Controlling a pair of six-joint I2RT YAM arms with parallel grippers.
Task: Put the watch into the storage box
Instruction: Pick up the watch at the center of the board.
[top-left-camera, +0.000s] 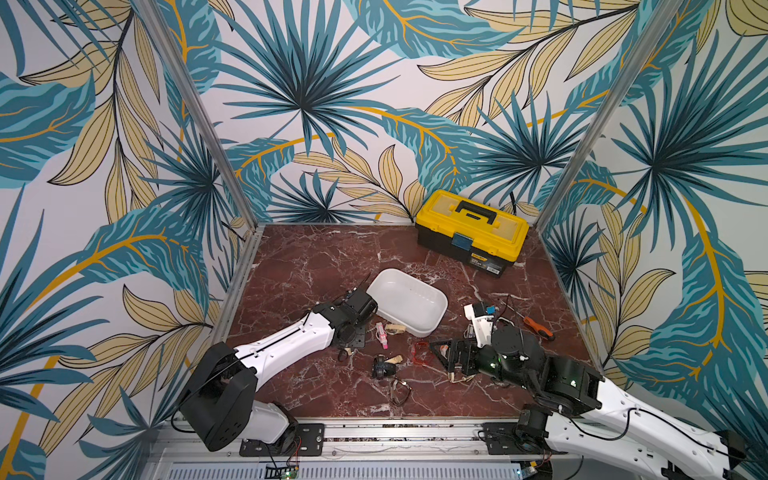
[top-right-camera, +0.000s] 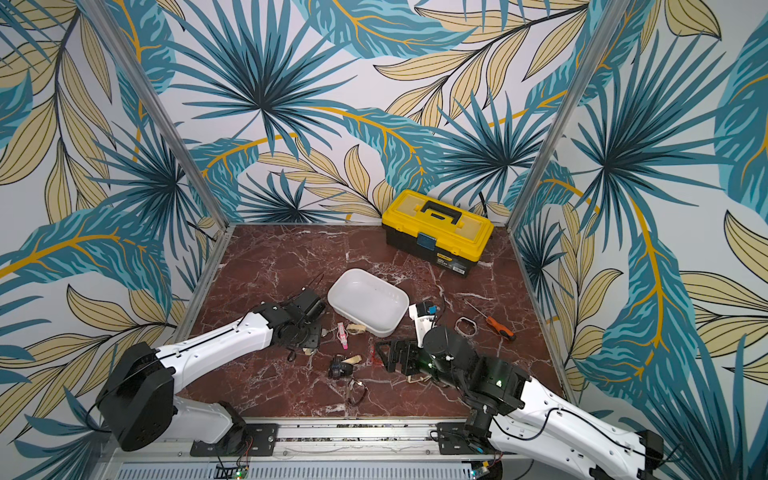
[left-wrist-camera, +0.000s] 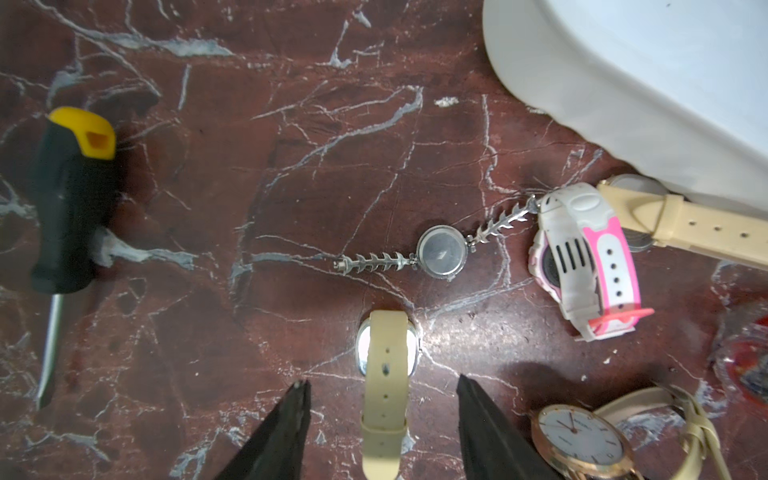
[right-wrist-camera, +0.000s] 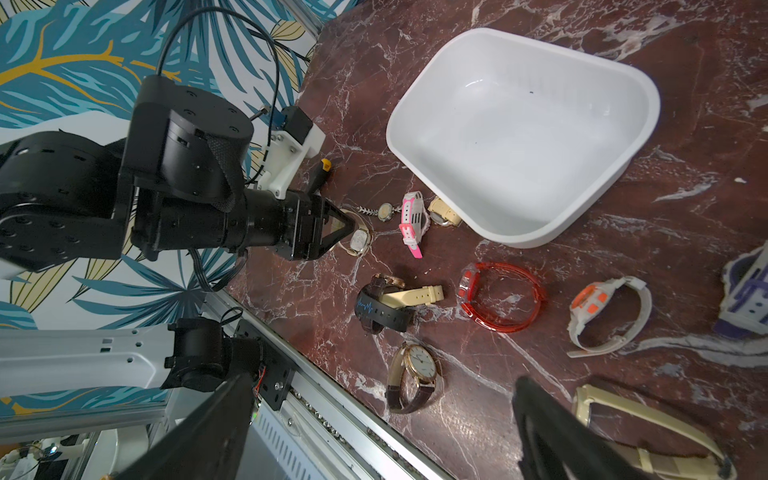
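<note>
In the left wrist view a watch (left-wrist-camera: 385, 340) with a cream strap and a shiny case lies on the red marble floor. My left gripper (left-wrist-camera: 382, 380) straddles its strap, open, with floor showing between each finger and the strap. The right wrist view shows the same left gripper (right-wrist-camera: 349, 226) low over that watch (right-wrist-camera: 359, 241). The storage box (top-left-camera: 409, 301), a shallow white tub (top-right-camera: 368, 301), sits empty just beyond, its wall (left-wrist-camera: 582, 83) close by. My right gripper (right-wrist-camera: 384, 380) hangs open and empty above other watches.
Several more watches lie about: pink-white (left-wrist-camera: 582, 257), silver chain (left-wrist-camera: 440, 251), gold-rimmed (left-wrist-camera: 582, 440), red (right-wrist-camera: 503, 297), orange-white (right-wrist-camera: 602, 311), black (right-wrist-camera: 382, 309). A black-yellow screwdriver (left-wrist-camera: 70, 199) lies near the left gripper. A yellow toolbox (top-left-camera: 471, 232) stands at the back, an orange screwdriver (top-left-camera: 538, 326) at the right.
</note>
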